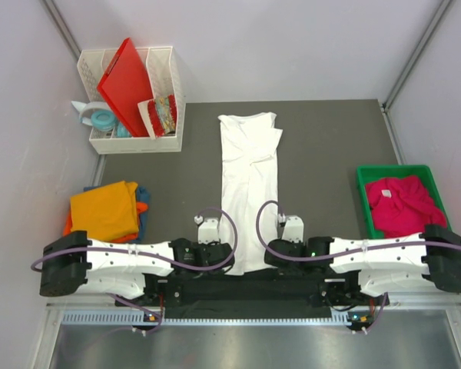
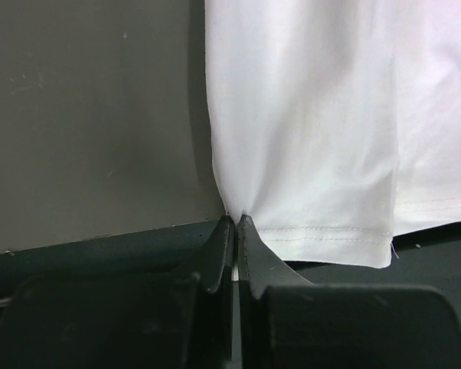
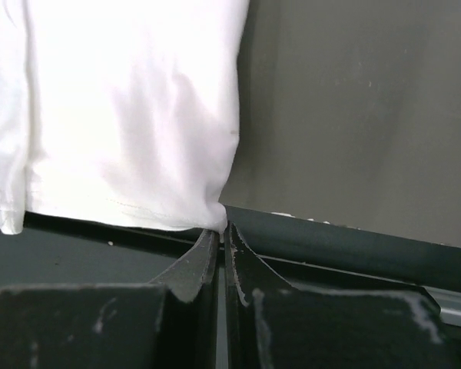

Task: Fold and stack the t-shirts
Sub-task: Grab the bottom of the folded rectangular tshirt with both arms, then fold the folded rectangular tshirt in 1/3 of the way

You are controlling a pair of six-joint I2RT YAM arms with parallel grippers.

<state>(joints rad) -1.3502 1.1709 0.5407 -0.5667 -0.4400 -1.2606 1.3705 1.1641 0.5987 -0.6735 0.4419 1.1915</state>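
As I read the top view, the white t-shirt (image 1: 250, 184) lies centred on the table (image 1: 330, 154), a narrow strip with its long axis running from hem, nearest me, to collar. Left wrist: the left gripper (image 2: 236, 221) is clamped on the near hem corner. The cloth looks limp and light. Right wrist: the right gripper (image 3: 220, 229) is clamped on the other corner.

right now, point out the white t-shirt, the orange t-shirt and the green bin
white t-shirt (image 1: 250, 184), top external view, middle of its body
orange t-shirt (image 1: 104, 209), top external view, its top face
green bin (image 1: 392, 169), top external view, far rim
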